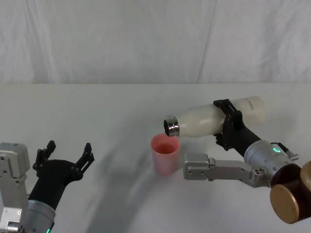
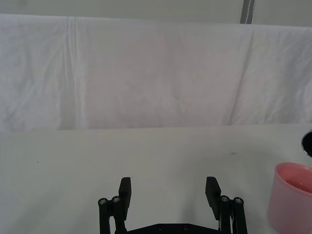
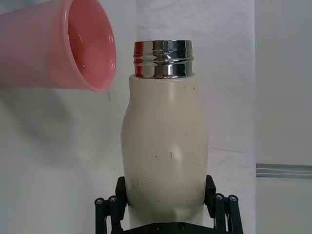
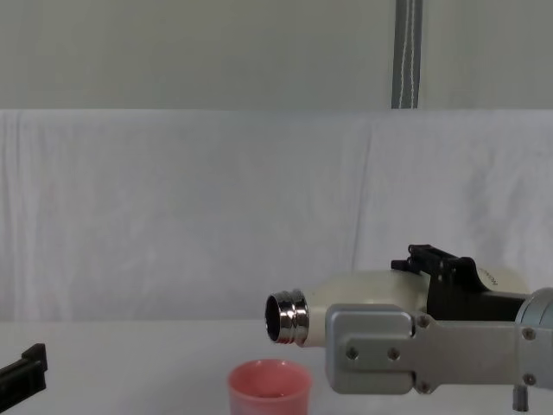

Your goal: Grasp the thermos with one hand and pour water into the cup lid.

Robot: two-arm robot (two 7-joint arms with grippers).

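**Bottle tipped over the cup, mid-pour**

Nearest to us, at the left edge of the table, we note the left gripper idle, its fingers spread wide with nothing between them. It sits low and well left of the cup, out of the way; we judge it is parked so that the right arm can work alone, as the task asks for one hand.

Further in, near the middle of the table, stands the pink cup, upright, open side up. Its inside looks wet and glossy in the right wrist view, so we take it that some water is already in; how much we cannot tell.

On the right, the right gripper is clamped round the body of the bottle, one finger on each side, roughly at mid-length. The grip there leaves the steel neck free and keeps the fingers clear of the stream.

The bottle lies almost flat, base to the right and slightly higher, neck to the left and slightly lower. The mouth hangs just above the cup's rim on its far right side, not touching it. We read that tilt as a pouring pose: steep enough to let water run, low enough to limit splashing. No stream is visible to us.

Beyond all this, a white cloth backdrop.
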